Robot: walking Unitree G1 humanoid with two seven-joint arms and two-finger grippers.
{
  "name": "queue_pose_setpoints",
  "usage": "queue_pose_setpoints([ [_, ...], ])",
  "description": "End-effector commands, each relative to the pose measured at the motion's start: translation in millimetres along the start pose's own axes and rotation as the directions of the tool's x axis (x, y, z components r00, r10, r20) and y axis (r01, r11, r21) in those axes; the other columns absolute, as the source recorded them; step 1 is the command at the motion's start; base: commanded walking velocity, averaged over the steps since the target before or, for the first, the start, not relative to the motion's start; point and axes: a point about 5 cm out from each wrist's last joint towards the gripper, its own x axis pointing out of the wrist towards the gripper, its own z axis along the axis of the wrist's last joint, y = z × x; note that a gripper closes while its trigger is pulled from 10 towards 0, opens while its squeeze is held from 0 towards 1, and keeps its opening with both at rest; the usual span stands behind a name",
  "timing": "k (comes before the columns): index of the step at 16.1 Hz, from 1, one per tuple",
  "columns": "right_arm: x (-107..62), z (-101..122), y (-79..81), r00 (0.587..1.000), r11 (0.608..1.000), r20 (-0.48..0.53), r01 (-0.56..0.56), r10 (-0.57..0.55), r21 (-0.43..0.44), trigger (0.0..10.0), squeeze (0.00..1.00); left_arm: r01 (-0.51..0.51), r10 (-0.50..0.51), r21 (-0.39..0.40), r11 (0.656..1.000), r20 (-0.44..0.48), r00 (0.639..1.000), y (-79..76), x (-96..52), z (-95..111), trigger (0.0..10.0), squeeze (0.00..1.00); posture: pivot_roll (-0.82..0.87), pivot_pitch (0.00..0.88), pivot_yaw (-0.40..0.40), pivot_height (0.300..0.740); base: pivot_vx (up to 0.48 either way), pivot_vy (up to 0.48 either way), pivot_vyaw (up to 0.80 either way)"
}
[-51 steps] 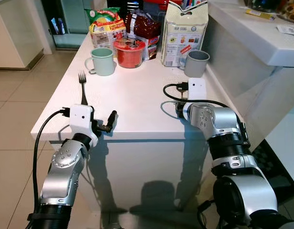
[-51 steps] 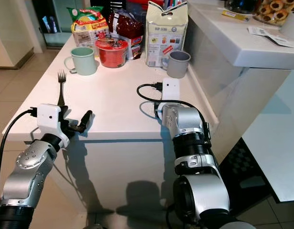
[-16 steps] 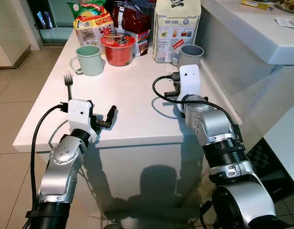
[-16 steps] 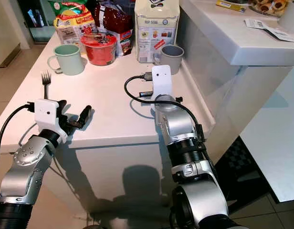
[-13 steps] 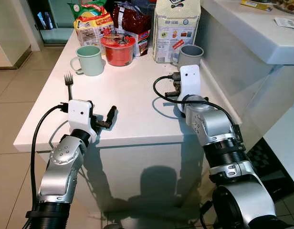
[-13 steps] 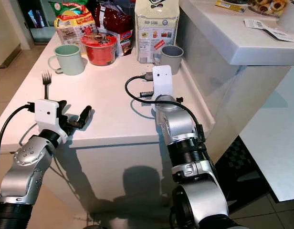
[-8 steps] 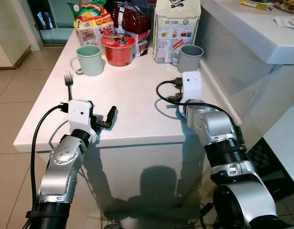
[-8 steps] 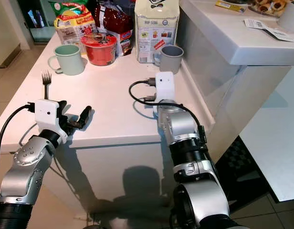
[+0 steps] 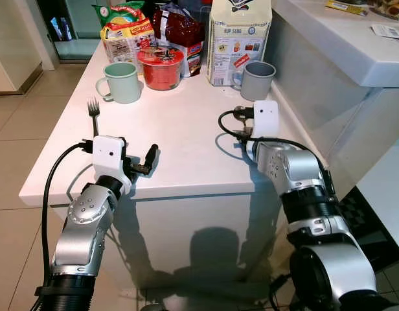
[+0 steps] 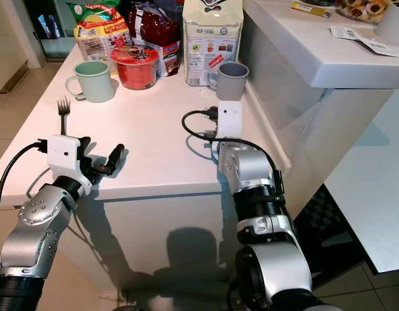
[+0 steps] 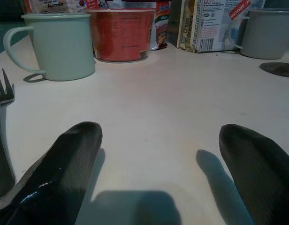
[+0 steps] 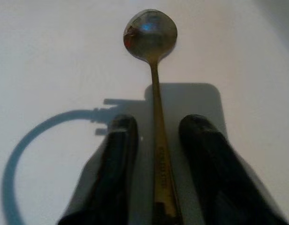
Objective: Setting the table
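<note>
White bench (image 9: 180, 129): the right gripper (image 12: 156, 145) rests at 3 o'clock, jaws slightly parted around a spoon (image 12: 154, 84) lying flat. The left gripper (image 11: 163, 154) sits at 7 o'clock, jaws wide and empty, a fork (image 9: 94, 115) just beside it

A metal fork (image 9: 93, 115) lies flat near the white table's (image 9: 180, 129) left edge, tines pointing away from the robot. A metal spoon (image 12: 154, 70) lies flat on the tabletop toward the right side, bowl up and pointing away.
</note>
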Motion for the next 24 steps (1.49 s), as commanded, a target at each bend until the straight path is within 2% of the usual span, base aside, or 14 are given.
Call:
queue_pose_setpoints([
  [1,-0.3,5.4,-0.8,1.000,1.000,0.001,0.001,-0.001,0.012,10.0,1.00,0.003,-0.003,0.004,1.000,-0.008,1.000,0.4,1.0,0.0,10.0,0.00,0.16,0.000,-0.004,0.740,0.000,0.000,0.00],
  [8,-2.0,17.6,0.3,1.000,1.000,0.016,-0.003,0.002,0.031,10.0,1.00,0.000,0.000,0.005,1.000,-0.007,1.000,0.5,1.1,0.3,10.0,0.00,0.16,0.000,-0.005,0.740,0.000,0.000,0.00],
  [9,-2.4,18.1,2.9,1.000,0.999,0.017,-0.008,0.007,0.032,10.0,0.18,-0.001,0.001,0.004,1.000,-0.006,1.000,0.6,0.9,0.3,10.0,0.00,0.16,0.000,-0.008,0.740,0.000,0.000,0.00],
  [10,-2.6,18.3,5.8,1.000,0.999,0.015,-0.019,0.019,0.036,10.0,0.00,-0.002,0.002,0.003,1.000,-0.006,1.000,0.4,0.8,0.2,10.0,0.00,0.16,0.000,-0.009,0.740,0.000,0.000,0.00],
  [15,-0.8,24.2,12.8,0.999,0.999,0.029,-0.033,0.033,0.007,10.0,0.00,-0.008,0.008,0.000,1.000,-0.006,1.000,0.1,-0.3,-0.3,10.0,0.00,0.17,0.000,-0.017,0.740,0.000,0.000,0.00],
  [18,5.2,32.4,10.8,0.995,0.999,0.095,0.014,-0.010,-0.044,10.0,0.00,-0.012,0.012,-0.003,1.000,-0.004,1.000,-0.2,-0.6,-0.3,10.0,0.00,0.17,0.000,-0.021,0.740,0.000,0.000,0.00],
  [22,9.2,38.2,10.0,0.991,0.998,0.132,0.033,-0.027,-0.045,10.0,0.00,-0.014,0.014,-0.003,1.000,-0.005,1.000,0.3,-1.5,-0.6,10.0,0.00,0.18,0.000,-0.025,0.740,0.000,0.000,0.00],
  [24,16.2,39.4,2.6,0.991,0.998,0.117,0.066,-0.064,-0.012,10.0,0.00,-0.016,0.016,0.000,1.000,-0.006,1.000,0.5,-2.8,-0.5,10.0,0.00,0.19,0.000,-0.035,0.740,0.000,0.000,0.00],
])
